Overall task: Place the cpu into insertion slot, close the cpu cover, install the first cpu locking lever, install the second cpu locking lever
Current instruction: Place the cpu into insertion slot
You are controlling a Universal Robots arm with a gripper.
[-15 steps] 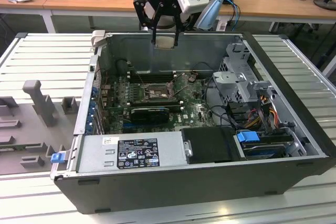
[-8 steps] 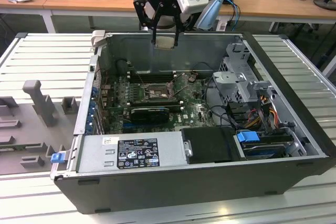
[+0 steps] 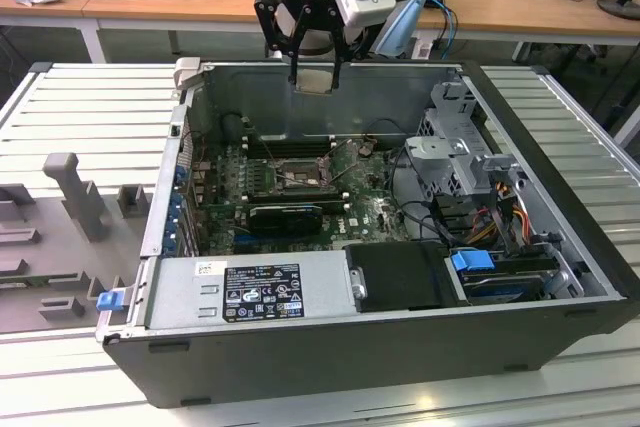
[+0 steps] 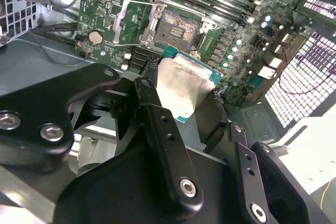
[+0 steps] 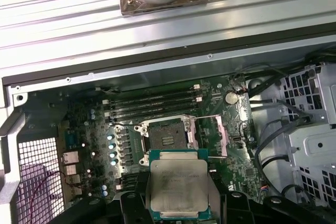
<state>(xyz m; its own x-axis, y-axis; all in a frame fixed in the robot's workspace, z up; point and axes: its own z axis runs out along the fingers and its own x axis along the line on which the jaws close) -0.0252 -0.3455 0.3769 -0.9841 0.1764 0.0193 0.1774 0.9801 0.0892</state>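
Ribbed grey surface (image 3: 570, 127) carried the open case (image 3: 350, 357), desks (image 3: 190, 2) behind. At its 12 o'clock edge, fingers (image 4: 160, 129) pinched the cpu (image 5: 178, 187), apparently above the insertion slot (image 5: 164, 134).

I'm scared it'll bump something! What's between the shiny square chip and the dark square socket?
Nothing: in the exterior view only air separates the silvery square cpu, held by the black gripper, from the dark-framed insertion slot.

The small square silvery-grey metal-topped cpu (image 5: 178, 187) looks dull and smeared, the dark grey sheet-metal computer case (image 3: 330, 347) matt, the ribbed grey metal worktop (image 3: 90, 107) smooth.
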